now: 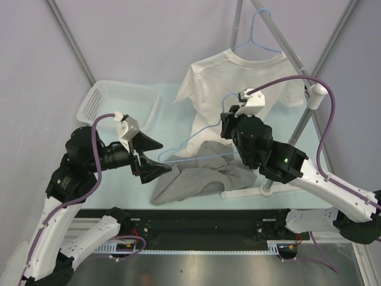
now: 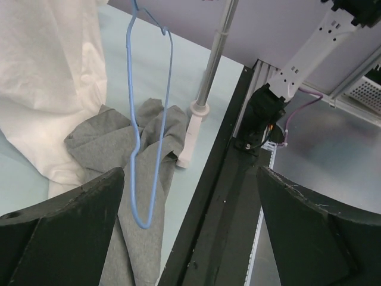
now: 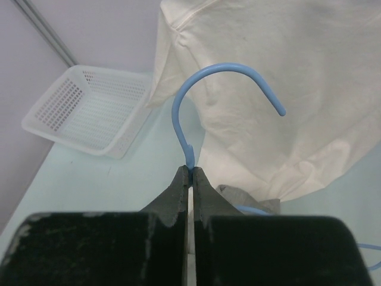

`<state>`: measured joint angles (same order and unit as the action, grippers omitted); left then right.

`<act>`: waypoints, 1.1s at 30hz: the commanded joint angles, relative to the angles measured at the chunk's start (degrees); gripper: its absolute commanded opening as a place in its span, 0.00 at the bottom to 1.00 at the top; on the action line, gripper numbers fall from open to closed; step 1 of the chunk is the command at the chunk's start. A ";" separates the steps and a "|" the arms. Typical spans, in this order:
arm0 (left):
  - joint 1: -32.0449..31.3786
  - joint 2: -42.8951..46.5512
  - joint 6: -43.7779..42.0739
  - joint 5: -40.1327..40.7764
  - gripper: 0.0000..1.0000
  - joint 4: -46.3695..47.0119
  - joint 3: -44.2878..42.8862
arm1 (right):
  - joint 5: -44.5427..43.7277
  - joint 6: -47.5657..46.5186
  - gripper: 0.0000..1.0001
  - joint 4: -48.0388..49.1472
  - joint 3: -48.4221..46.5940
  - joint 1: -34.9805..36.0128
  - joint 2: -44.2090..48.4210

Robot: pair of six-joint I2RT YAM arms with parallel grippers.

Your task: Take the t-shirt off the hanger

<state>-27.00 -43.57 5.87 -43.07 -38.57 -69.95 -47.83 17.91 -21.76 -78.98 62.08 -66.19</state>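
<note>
A grey t-shirt [image 1: 196,179] lies crumpled on the table; it also shows in the left wrist view [image 2: 128,179]. A bare blue wire hanger [image 1: 184,146] hangs above it, outside the cloth, and its lower loop shows in the left wrist view [image 2: 140,196]. My right gripper [image 1: 228,116] is shut on the hanger's neck just below the hook [image 3: 226,74], as seen in its wrist view [image 3: 191,173]. My left gripper [image 1: 156,158] is open and empty at the bare hanger's left end; its fingers [image 2: 59,232] spread wide.
A white t-shirt [image 1: 238,83] hangs on a second blue hanger [image 1: 256,36] from the rack at the back. The rack's pole and white base [image 1: 262,190] stand right of the grey shirt. A white basket [image 1: 119,104] sits at back left. A black rail [image 2: 220,196] runs along the near edge.
</note>
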 commanded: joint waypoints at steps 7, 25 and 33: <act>-4.20 -2.40 -5.52 5.00 0.95 -3.53 1.57 | 5.21 1.34 0.00 -2.59 -4.43 -0.21 2.30; -4.72 -0.99 -5.17 13.45 0.00 -4.24 1.75 | 6.61 2.83 0.50 -3.29 -5.48 0.14 2.39; -4.72 0.50 -4.29 20.02 0.00 -5.20 0.87 | 8.19 3.18 0.86 -9.08 -8.91 1.90 1.94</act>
<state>-31.40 -44.10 1.08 -28.16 -44.14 -68.14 -41.12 21.26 -27.57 -83.94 62.61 -64.97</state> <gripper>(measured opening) 0.025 0.858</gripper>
